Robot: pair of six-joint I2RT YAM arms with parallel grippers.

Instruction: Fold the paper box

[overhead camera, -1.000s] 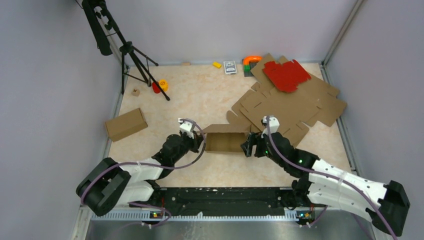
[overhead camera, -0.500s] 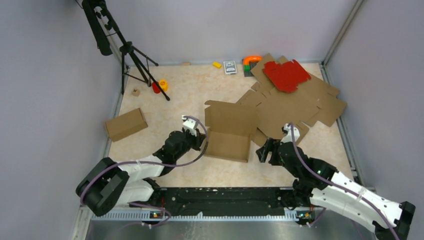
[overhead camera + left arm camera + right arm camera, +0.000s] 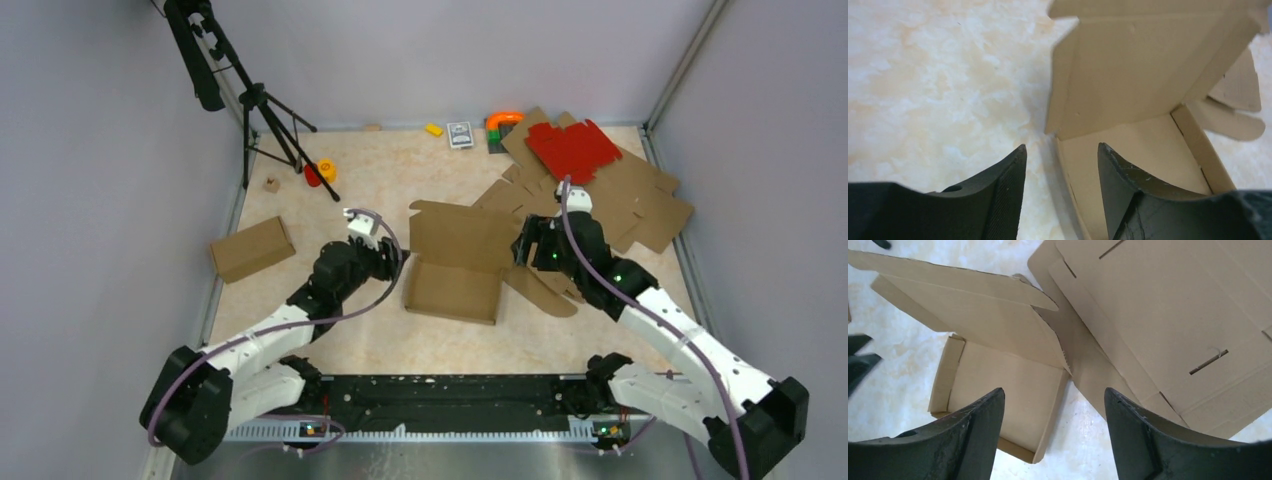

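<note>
The paper box [image 3: 452, 288] lies in the middle of the table as an open brown tray, its lid [image 3: 462, 236] standing up at the far side. My left gripper [image 3: 393, 262] is at the tray's left wall, open. In the left wrist view that wall of the paper box [image 3: 1128, 70] runs between the left gripper [image 3: 1060, 148] jaws, with nothing pinched. My right gripper [image 3: 523, 251] hovers open beside the lid's right edge. The right wrist view looks down past the right gripper [image 3: 1054, 391] onto the paper box [image 3: 1003, 382] tray's right wall and the bare table.
Flat brown cardboard sheets [image 3: 610, 205] are piled at the back right with a red die-cut sheet [image 3: 572, 150] on top. A closed brown box [image 3: 251, 248] lies at the left. A tripod [image 3: 268, 118] stands back left. Small items [image 3: 459, 134] line the far edge.
The box was open between both grippers, its lid about upright; the lid has since swung farther back. The left gripper opened and let go. The right arm drew back, then moved up beside the lid.
</note>
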